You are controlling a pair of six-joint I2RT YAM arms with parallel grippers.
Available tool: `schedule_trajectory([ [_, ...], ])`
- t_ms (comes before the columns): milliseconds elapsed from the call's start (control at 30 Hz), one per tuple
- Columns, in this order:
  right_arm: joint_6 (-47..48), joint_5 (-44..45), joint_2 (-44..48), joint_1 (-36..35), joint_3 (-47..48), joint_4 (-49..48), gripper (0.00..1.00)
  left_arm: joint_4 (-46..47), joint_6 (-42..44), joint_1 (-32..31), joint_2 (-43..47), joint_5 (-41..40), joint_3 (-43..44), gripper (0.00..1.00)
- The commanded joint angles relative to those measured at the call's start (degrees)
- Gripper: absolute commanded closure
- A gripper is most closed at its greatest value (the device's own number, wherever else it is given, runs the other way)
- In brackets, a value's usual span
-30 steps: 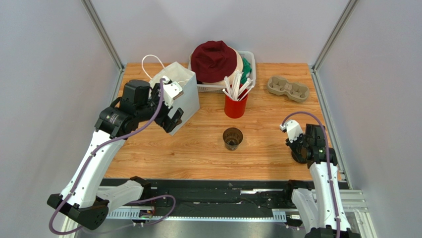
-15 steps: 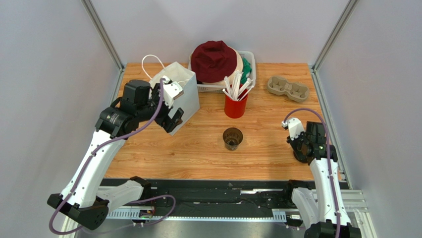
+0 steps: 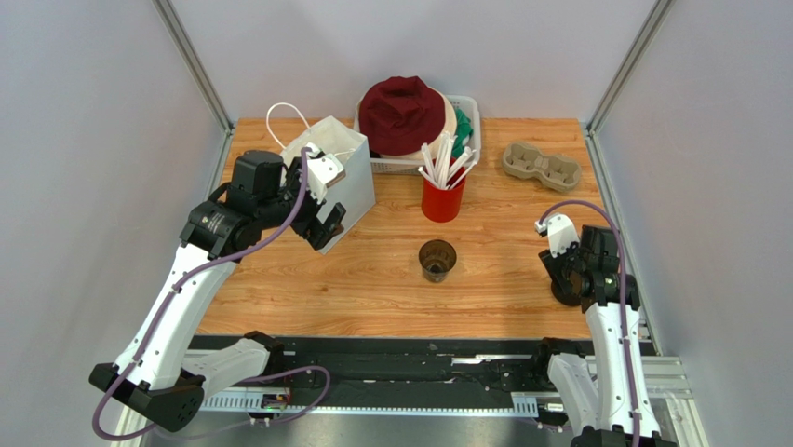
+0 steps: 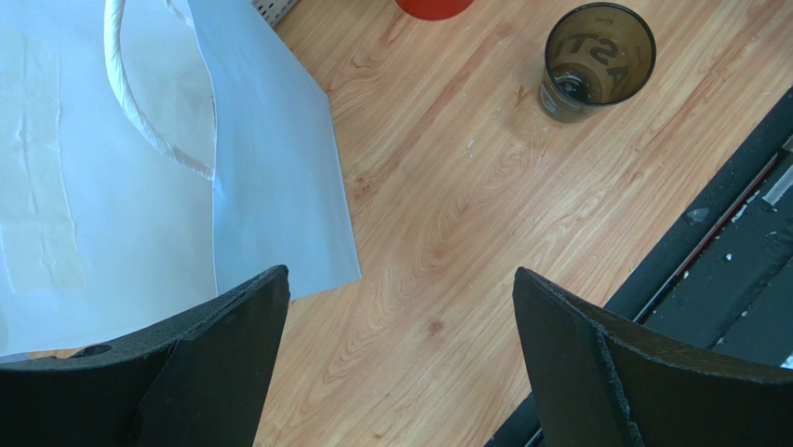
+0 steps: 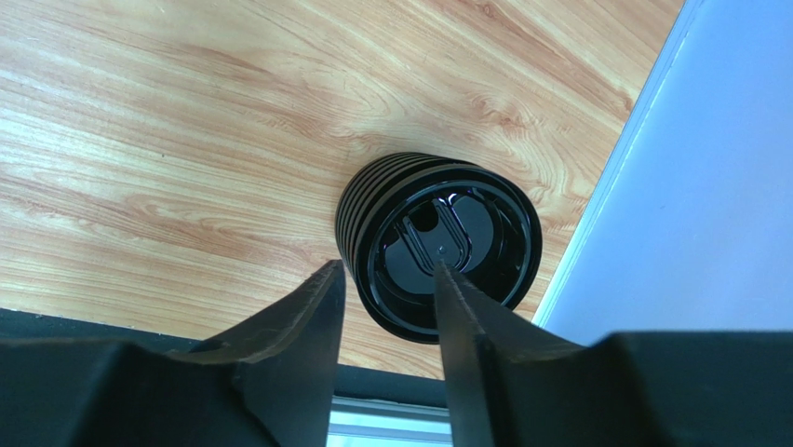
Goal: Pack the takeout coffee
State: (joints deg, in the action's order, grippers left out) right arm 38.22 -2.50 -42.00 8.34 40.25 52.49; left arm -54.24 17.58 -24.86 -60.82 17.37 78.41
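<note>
Three risks logged, taken left to right. Left gripper (image 4: 398, 279) released, spread wide, hanging just beside the white paper bag (image 3: 340, 172), nothing grasped. Could nudge or fold that light bag on a careless swing, closing the mouth needed for packing. — Inspector

And on the right? — Clerk

Right gripper (image 5: 386, 268) parted, astride the near-left rim of the black ringed stack (image 5: 465, 233), at the near right corner of the table (image 3: 372, 289). No clench visible; contact impossible to tell. Could lift several nested pieces at once, or shove the stack off the near edge, given so little margin. — Inspector

Position of the takeout coffee (image 3: 437, 260)? — Clerk

Mid-table, upright, no lid on, well apart from both grippers, just near of the red cup (image 3: 443, 200). Could tip under a one-sided approach, judging by the light build. — Inspector

Tally? — Clerk

One paper bag. One takeout coffee. One red cup holding a bunch of white straws (image 3: 442, 158), too crowded to count. One basket (image 3: 470, 116), far centre, under one maroon hat (image 3: 402, 114). One two-pocket cardboard carrier (image 3: 542, 167), far right. One ringed stack, layers not countable. Two grippers. — Inspector
</note>
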Motion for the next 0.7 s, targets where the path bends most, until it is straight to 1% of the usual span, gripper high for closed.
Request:
schedule_trajectory([
  [0, -0.86, 0.66, -1.59, 0.89, 0.53, -2.13, 0.5, 1.24, -1.15, 0.25, 0.52, 0.74, -0.01, 0.02],
  [167, -0.42, -0.83, -3.53, 3.08, -1.13, -3.97, 0.49, 1.07, -1.15, 0.25, 0.52, 0.74, -0.01, 0.02],
  [300, -0.07, -1.89, -4.67, 5.19, -1.58, -4.76, 0.51, 1.15, -1.24, 0.17, 0.52, 0.83, -0.01, 0.02],
  [667, 0.01, -6.02, -4.14, 5.46, -1.49, -2.57, 0.53, 1.33, -1.32, 0.25, 0.17, 0.83, -0.01, 0.02],
])
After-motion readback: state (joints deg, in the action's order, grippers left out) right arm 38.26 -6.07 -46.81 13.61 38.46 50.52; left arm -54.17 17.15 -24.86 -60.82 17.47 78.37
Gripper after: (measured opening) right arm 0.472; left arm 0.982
